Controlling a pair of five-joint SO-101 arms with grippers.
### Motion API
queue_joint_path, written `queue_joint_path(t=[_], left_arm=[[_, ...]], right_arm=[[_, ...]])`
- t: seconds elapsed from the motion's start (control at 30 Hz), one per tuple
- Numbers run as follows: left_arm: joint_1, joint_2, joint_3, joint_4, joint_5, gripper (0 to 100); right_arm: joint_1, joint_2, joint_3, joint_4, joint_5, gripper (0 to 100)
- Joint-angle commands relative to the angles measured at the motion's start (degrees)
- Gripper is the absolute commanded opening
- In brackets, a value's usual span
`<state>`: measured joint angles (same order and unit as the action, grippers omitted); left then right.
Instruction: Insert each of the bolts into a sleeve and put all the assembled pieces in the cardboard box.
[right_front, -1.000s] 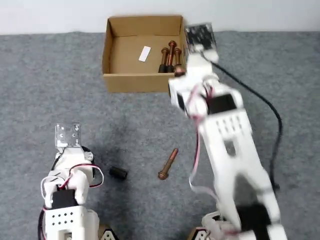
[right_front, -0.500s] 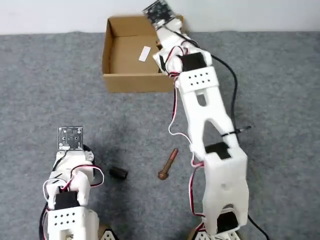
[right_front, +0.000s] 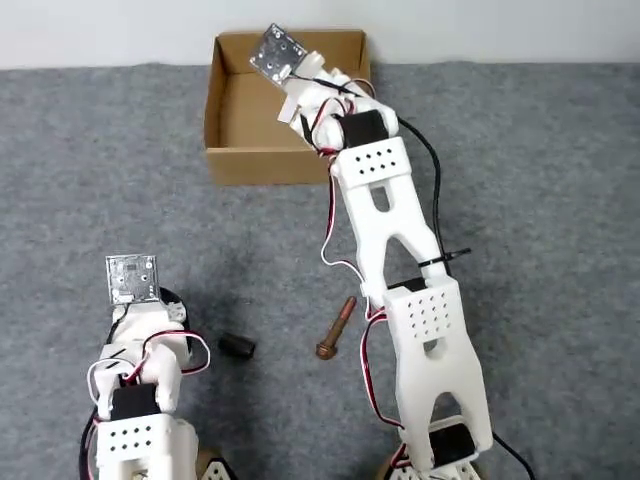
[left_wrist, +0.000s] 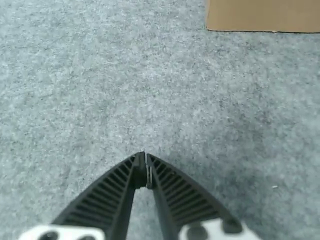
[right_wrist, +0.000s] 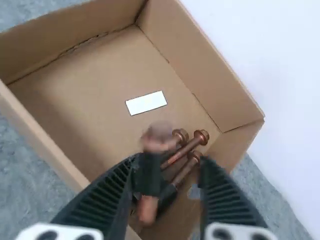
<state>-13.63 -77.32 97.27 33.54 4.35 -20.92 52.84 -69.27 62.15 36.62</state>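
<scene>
1. The right arm (right_front: 385, 200) is stretched out over the open brown cardboard box (right_front: 225, 100). Its jaws are spread. An assembled piece, a copper-coloured metal bolt in a short black cylindrical sleeve (right_wrist: 149, 172), sits against one jaw with a gap to the other. I'd call it let go rather than pinched. It's above the box floor, just by three finished pieces (right_wrist: 187, 150) lying in the corner.
2. The left jaws are clenched on nothing, low over the grey carpeted tabletop (left_wrist: 75, 75).
3. Not yet assembled: one loose copper bolt (right_front: 337, 328) and one small black sleeve (right_front: 236, 346), lying near each other on the tabletop between the two arms.
4. Handling guess: the bolt looks stiff, smooth and fairly heavy for its size, so it will probably roll or slip. I'd grab it across the shank near the head. The sleeve looks light and rolly, so pinch it across its round sides and leave the bore open.
5. Compared with a second ago, the right arm has swung from the box's right-hand edge to over its inside. The left arm, loose bolt and sleeve have barely budged.
</scene>
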Motion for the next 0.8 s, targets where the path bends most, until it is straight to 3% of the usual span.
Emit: queue_joint_path(t=[0.0,0.3,0.6,0.77], left_arm=[[0.2,-0.5,-0.4,-1.4,0.7,0],[-0.1,-0.5,-0.4,-1.4,0.7,0],[-0.3,-0.5,-0.4,-1.2,0.8,0],[-0.3,-0.5,-0.4,-1.3,0.8,0]], right_arm=[[-0.4,-1.5,-5.0,3.2,-0.5,16.2],[-0.3,-2.2,-14.3,18.3,-8.2,0.4],[-0.6,-2.2,-27.2,40.4,-20.0,0.8],[-0.4,-3.8,-26.9,40.7,-20.3,0.8]])
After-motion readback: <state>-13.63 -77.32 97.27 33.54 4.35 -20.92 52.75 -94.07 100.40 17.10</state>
